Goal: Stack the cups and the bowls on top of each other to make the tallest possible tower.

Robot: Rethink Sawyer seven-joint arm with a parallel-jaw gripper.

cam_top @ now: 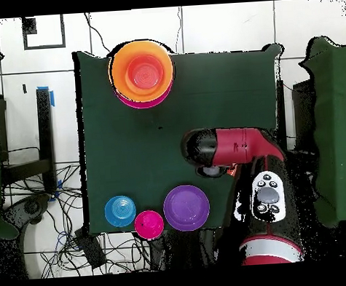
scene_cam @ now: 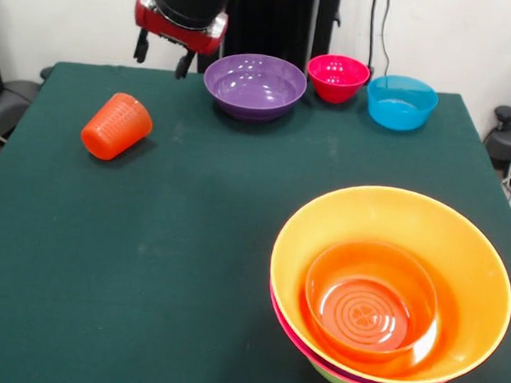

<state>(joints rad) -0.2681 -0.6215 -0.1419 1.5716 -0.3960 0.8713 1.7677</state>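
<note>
Three bowls, purple, magenta-red and blue, line the table's far edge; the tower sits at its near-right corner. Empty, its fingers apart, the claw hangs above the toppled cup, probably the next pick, needing a sideways grip.

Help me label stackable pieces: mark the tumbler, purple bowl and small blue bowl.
tumbler (scene_cam: 115,126), front view, on its ribbed side.
purple bowl (scene_cam: 254,85), front view, inside its basin.
small blue bowl (scene_cam: 401,103), front view, inside its basin.

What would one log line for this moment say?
end effector: empty, above table | cup: on its side | stack: orange bowls on top | purple bowl, red bowl, blue bowl: loose
</note>
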